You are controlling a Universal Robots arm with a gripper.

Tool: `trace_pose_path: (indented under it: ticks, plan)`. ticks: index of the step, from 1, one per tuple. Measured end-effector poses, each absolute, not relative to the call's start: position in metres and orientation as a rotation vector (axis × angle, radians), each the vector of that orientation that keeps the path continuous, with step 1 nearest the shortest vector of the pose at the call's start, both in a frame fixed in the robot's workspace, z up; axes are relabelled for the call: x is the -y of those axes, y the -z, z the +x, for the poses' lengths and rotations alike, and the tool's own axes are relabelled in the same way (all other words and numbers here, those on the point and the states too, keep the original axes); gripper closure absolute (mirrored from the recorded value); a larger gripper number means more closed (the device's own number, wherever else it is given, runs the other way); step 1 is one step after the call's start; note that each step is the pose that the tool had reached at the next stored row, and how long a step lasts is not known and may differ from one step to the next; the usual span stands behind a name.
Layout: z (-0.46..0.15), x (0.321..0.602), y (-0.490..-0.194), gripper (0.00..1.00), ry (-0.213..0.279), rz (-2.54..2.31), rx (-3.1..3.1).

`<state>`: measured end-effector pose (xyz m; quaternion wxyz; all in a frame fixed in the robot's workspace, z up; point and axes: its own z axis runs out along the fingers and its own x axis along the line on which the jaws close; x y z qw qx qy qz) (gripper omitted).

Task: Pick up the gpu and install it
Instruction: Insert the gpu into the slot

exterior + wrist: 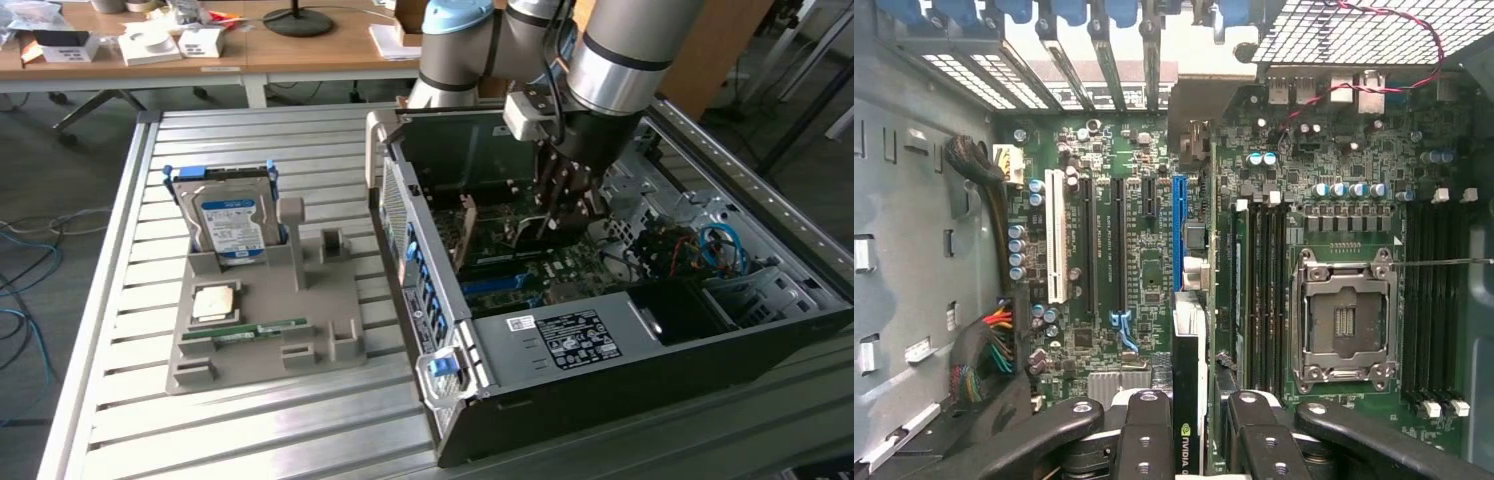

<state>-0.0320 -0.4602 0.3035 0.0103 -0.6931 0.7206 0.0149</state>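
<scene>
Your tool (1199,425) has its two black fingers (1146,430) part-way closed and clamped on the gpu (1187,350), a thin flat dark card seen edge-on with a small green logo. The card hangs inside the open black computer case (627,340), above the green motherboard (1124,280). Its edge runs nearly in line with the long blue slot (1179,225). I judge it not yet seated, though I cannot tell whether it touches the slot.

To do this step well, get the card's edge parallel to the blue slot and directly over it before you press. Hold the card upright and go down straight and slowly. A skewed entry would likely jam the connector or shift the card in the grip.

The wrist view gives you that slot alignment, plus the neighbouring slots and the silver CPU socket (1341,320). The exterior view gives you how deep the tool sits in the case. Just left of the case, on the slatted metal desk (160,440), it also shows the grey holder (287,300) with the silver hard drive with a blue label (230,225) and the small green memory stick (254,330).
</scene>
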Motion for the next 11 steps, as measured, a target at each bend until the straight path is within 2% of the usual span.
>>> trace_pose_path:
  ticks: [11]
  plan:
    - [-0.0381,0.4606,-0.3002,0.74,-0.047,-2.163,-2.249]
